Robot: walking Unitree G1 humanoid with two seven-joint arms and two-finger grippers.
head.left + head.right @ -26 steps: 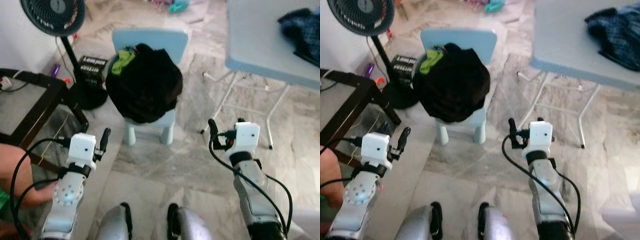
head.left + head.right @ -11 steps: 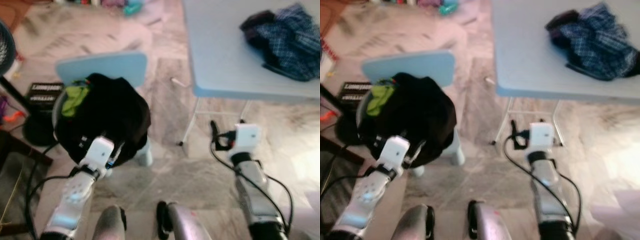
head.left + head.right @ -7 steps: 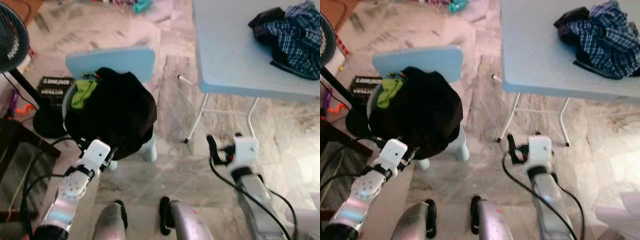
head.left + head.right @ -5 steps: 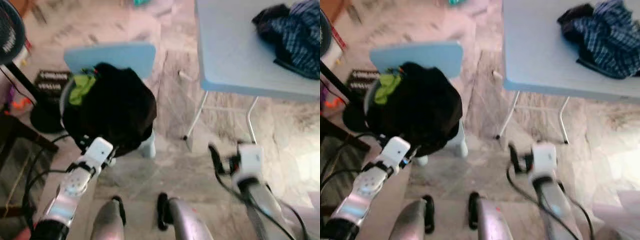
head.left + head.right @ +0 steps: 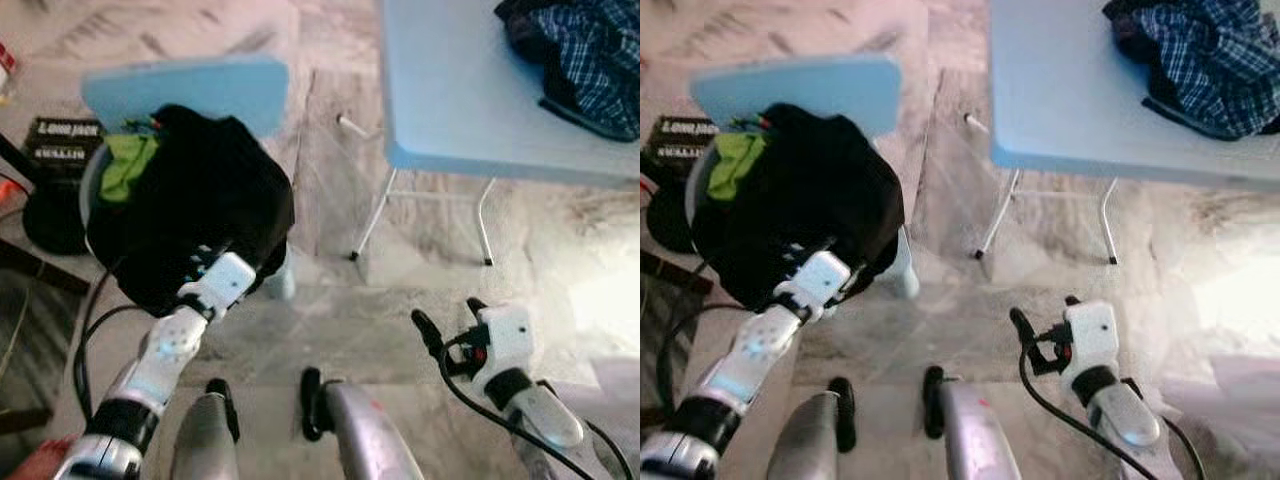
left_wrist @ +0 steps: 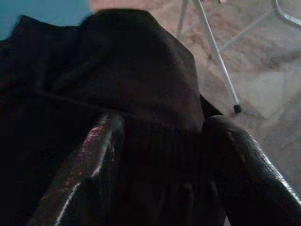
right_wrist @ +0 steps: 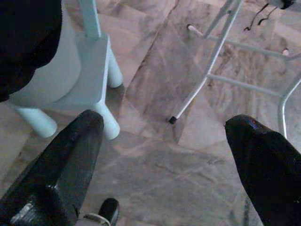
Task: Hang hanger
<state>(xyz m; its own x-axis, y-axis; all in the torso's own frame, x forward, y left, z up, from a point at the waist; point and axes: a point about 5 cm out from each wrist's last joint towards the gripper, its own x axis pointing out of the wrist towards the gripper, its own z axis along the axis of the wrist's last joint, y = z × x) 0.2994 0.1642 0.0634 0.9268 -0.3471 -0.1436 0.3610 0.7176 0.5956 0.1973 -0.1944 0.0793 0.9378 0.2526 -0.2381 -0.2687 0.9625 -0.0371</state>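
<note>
A heap of black clothing [image 5: 190,200] with a green piece [image 5: 122,165] sits in a bucket on the seat of a small light blue chair [image 5: 190,88]. My left gripper [image 5: 207,254] is pushed against the near edge of that heap, open, and the left wrist view has a fold of the black cloth [image 6: 141,84] right between and ahead of its fingers [image 6: 96,155]. My right gripper [image 5: 448,318] hangs open low on the right over bare marble floor, holding nothing. In the right wrist view its fingers [image 7: 66,165] frame the chair's legs [image 7: 106,120] and the table's legs.
A light blue folding table [image 5: 450,90] stands at the right with a pile of plaid and dark clothes [image 5: 585,50] on it; its thin metal legs [image 5: 375,215] reach the floor beside the chair. A fan's black base [image 5: 45,215] and a dark box [image 5: 62,140] are at the left.
The camera has swung and tipped as I moved. My left gripper has gone forward from the chair's front into the edge of the black clothing. My right arm has sunk lower.
</note>
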